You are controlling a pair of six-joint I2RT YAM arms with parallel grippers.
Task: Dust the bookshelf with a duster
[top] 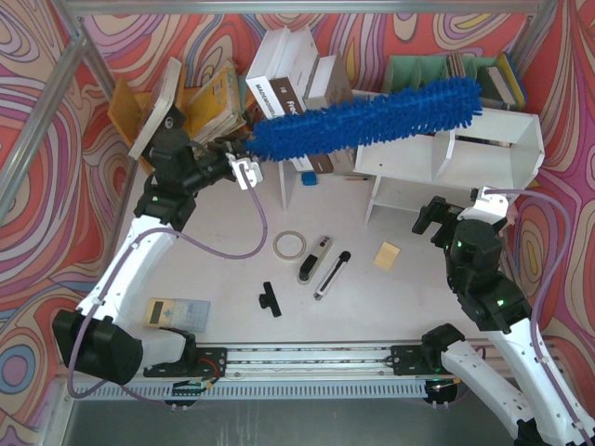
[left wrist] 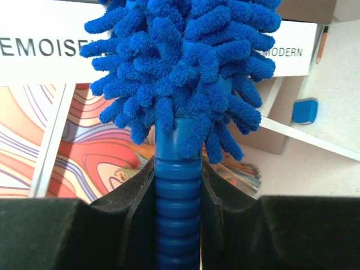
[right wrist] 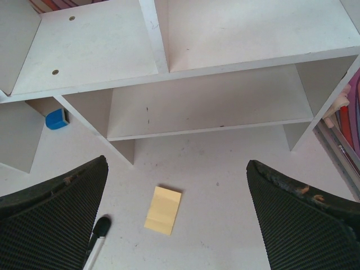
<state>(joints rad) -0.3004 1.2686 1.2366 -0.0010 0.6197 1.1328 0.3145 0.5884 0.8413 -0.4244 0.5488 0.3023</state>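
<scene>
Black-fingered left gripper (top: 244, 173) at the left, clamped tight on the ribbed blue plastic handle of a long, bright blue fluffy microfibre duster (top: 372, 116). Held clear of the white table (top: 223, 288), slanting up to the right; flat head thick with shaggy chenille strands, bunched densely just above the handle. Far end over the top board of the large white bookshelf (top: 483, 139) with open compartments; touching or just above, cannot tell. Further right, right gripper (top: 430, 216) spread wide and empty, well above the table before the shelf, near a pale yellow sticky-note pad (top: 387, 255).
</scene>
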